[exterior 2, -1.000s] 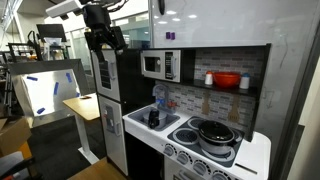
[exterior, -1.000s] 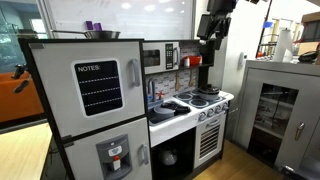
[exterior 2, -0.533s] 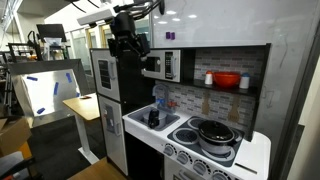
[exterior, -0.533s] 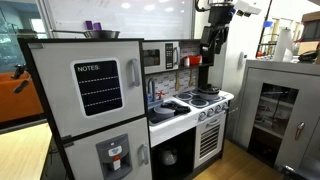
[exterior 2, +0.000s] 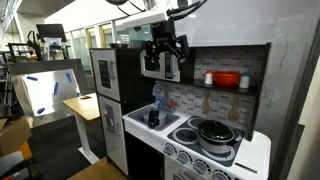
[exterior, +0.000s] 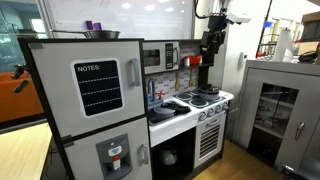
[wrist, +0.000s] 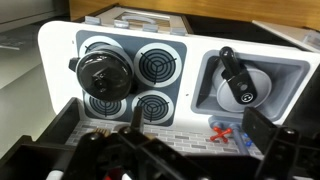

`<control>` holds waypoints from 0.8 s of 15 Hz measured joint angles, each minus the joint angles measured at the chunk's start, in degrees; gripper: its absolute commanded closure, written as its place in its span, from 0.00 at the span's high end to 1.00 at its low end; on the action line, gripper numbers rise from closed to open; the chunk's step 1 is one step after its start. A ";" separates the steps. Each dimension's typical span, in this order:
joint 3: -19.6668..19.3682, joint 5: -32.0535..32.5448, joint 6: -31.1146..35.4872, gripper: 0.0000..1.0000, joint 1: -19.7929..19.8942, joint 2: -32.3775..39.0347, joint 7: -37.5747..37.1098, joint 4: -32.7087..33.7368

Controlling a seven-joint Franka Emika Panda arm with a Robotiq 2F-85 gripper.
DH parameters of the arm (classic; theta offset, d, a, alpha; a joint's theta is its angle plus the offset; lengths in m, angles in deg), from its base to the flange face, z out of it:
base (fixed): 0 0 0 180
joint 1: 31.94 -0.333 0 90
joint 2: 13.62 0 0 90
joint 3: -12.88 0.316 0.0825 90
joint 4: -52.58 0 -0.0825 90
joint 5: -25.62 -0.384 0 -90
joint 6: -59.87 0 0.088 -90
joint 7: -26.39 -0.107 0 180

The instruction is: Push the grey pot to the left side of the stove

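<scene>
I have the gripper (exterior 2: 165, 58) hanging high in the air, level with the microwave (exterior 2: 155, 66), its jaws spread wide with nothing between them. The grey pot (wrist: 103, 72) sits on the stove (wrist: 57, 58), over the column of burners farthest from the sink (wrist: 290, 80). It is close to the cooktop's rounded outer edge (a broad white margin shows beyond it in the wrist view). The two burners (wrist: 157, 66) between pot and sink lie bare, so the open room is on that side. In an exterior view a shelf with a red bowl (exterior 2: 227, 79) sits above the back of the stove, well clear of the pot.
</scene>
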 measured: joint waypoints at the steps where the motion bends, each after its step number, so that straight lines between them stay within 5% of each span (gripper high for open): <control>1: 0.01 -0.82 -0.03 1.00 0.93 1.58 0.37 1.58; 12: 0.18 -4.44 -1.21 1.00 11.92 14.91 0.77 14.10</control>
